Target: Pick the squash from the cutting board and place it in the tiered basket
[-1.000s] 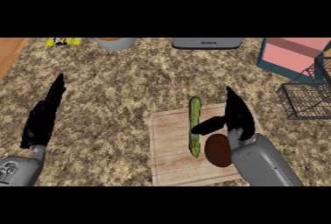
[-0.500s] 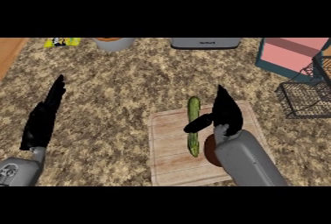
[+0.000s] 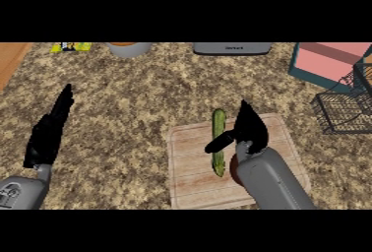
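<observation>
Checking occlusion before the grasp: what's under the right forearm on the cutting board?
On the cutting board, a dark reddish-brown round thing peeks out beside the right forearm; most of it is covered. The squash lies partly covered by the open right hand.

cutting board: pale wood, planked grain, matt, under the right hand
squash: smooth green skin, partly under that hand's thumb
counter: speckled stone look, brown and cream
tiered basket: dark wire mesh, far right of the hand
forearm: smooth grey, slight sheen
</observation>
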